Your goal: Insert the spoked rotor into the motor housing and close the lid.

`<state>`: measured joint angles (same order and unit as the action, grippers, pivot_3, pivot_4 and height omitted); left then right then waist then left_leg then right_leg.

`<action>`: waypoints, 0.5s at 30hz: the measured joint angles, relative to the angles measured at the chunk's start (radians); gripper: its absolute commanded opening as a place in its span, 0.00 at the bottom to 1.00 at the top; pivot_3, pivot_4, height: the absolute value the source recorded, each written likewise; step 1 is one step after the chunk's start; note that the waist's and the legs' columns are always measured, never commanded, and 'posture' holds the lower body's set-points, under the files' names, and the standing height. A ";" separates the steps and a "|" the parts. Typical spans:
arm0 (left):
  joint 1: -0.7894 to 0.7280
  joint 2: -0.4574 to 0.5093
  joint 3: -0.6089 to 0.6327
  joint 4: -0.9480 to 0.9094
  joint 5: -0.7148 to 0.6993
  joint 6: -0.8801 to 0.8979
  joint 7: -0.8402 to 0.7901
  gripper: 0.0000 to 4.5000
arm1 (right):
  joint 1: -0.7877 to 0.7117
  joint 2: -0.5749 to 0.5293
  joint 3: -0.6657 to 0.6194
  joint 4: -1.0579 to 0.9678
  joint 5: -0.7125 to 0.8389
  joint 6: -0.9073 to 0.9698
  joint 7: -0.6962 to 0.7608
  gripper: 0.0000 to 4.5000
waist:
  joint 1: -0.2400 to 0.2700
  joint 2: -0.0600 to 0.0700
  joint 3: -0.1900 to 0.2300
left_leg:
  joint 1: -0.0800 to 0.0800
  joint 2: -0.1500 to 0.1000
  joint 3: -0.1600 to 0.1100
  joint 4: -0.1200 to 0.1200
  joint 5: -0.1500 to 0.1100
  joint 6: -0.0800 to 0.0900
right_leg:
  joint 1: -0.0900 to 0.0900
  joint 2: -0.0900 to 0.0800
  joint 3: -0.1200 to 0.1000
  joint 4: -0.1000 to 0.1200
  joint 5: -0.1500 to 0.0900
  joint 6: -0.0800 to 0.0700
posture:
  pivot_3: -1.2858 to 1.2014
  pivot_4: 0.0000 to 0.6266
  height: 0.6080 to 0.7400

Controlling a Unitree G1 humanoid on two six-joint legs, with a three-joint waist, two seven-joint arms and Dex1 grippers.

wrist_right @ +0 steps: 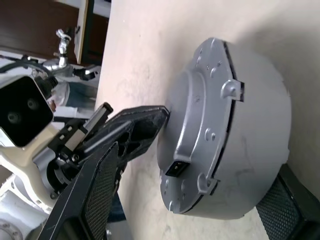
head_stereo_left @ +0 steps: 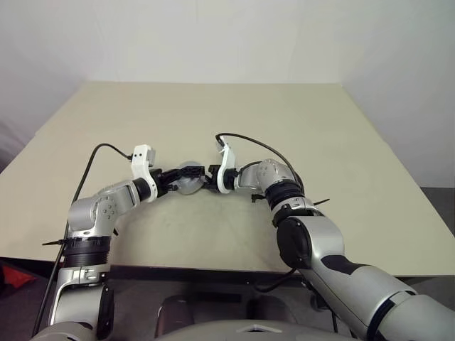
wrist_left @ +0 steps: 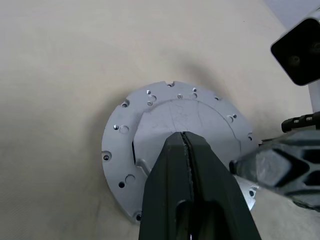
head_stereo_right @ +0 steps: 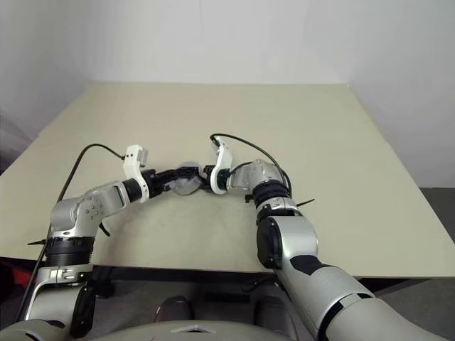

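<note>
Housing between my two grippers, mid-table.

From the head views I see the motor housing [head_stereo_left: 189, 177] on the table [head_stereo_left: 213, 114], the left gripper [head_stereo_left: 170, 182] and right gripper [head_stereo_left: 208, 179] meeting at it from either side. Left wrist view: my left jaws are pressed together, tips over the housing's silver face. Right wrist view: my right jaws stand wide apart, straddling the housing's body.

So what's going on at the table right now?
The two arms meet over a round silver motor assembly in the middle of the table. The left gripper, shut, rests on its flat silver face. The right gripper has its fingers spread on either side of the body, not clearly clamped.
</note>
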<state>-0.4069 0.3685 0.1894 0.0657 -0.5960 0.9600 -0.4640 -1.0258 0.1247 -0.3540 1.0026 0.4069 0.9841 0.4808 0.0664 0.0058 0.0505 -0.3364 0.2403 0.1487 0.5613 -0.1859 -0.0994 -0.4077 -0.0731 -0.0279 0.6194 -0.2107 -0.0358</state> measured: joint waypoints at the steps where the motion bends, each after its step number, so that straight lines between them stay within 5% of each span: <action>1: 0.000 0.000 0.000 -0.001 0.002 -0.001 -0.001 0.00 | -0.001 0.000 -0.004 0.008 0.000 -0.009 -0.007 0.79 | 0.000 0.000 0.000 | 0.000 0.000 0.000 0.000 0.000 0.000 | 0.000 0.000 0.000 0.000 0.000 0.000 | 0.52 0.00 1.00; 6: -0.002 0.006 0.006 -0.009 0.008 -0.008 -0.005 0.00 | -0.004 0.000 -0.026 0.022 0.008 -0.024 -0.019 0.47 | 0.002 0.001 0.001 | 0.000 0.000 0.000 0.000 0.000 0.000 | -0.001 0.000 0.000 0.000 0.000 0.000 | 0.52 0.00 1.00; 15: -0.005 0.008 0.007 -0.005 0.016 -0.017 -0.015 0.00 | -0.024 -0.007 -0.030 0.045 0.008 -0.035 -0.017 0.46 | 0.004 0.001 0.001 | -0.002 0.000 0.000 0.000 0.000 0.000 | -0.002 0.000 -0.001 -0.002 0.000 0.000 | 0.52 0.00 1.00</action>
<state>-0.4116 0.3769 0.1959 0.0607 -0.5800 0.9426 -0.4790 -1.0502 0.1176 -0.3839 1.0478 0.4152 0.9490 0.4640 0.0709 0.0070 0.0513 -0.3380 0.2401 0.1485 0.5614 -0.1861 -0.0991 -0.4094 -0.0735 -0.0286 0.6176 -0.2106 -0.0358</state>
